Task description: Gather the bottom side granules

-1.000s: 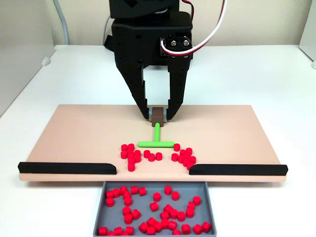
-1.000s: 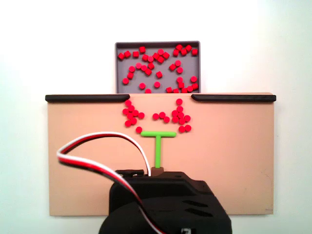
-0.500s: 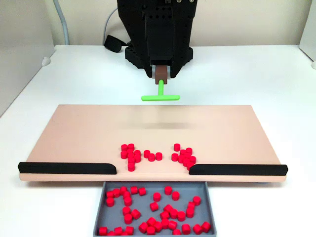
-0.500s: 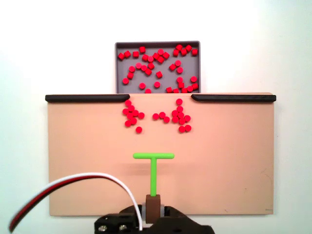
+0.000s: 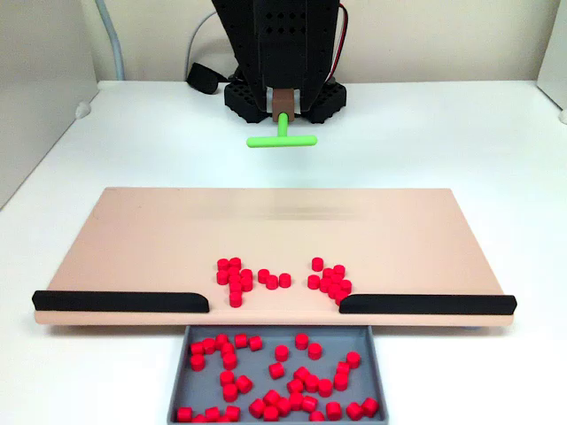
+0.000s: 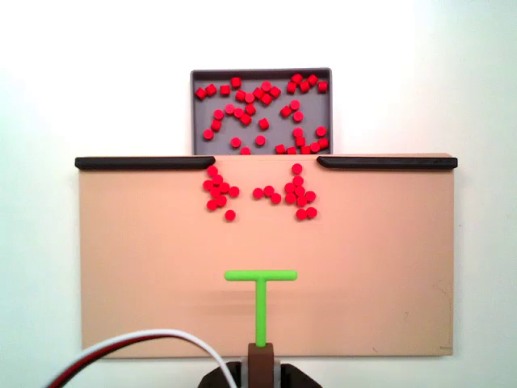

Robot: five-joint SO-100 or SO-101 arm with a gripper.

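Hand clamped on green T-tool.

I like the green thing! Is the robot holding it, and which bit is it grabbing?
Yes. The claw is shut on the brown block at the stem end of the green plastic T-shaped bar.

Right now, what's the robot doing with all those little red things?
The claw holds a green T-shaped tool for pushing them. It is lifted clear at the back of the tan board. A bunch of red granules sits on the board near the gap between two black rails, and more lie in the grey tray below.
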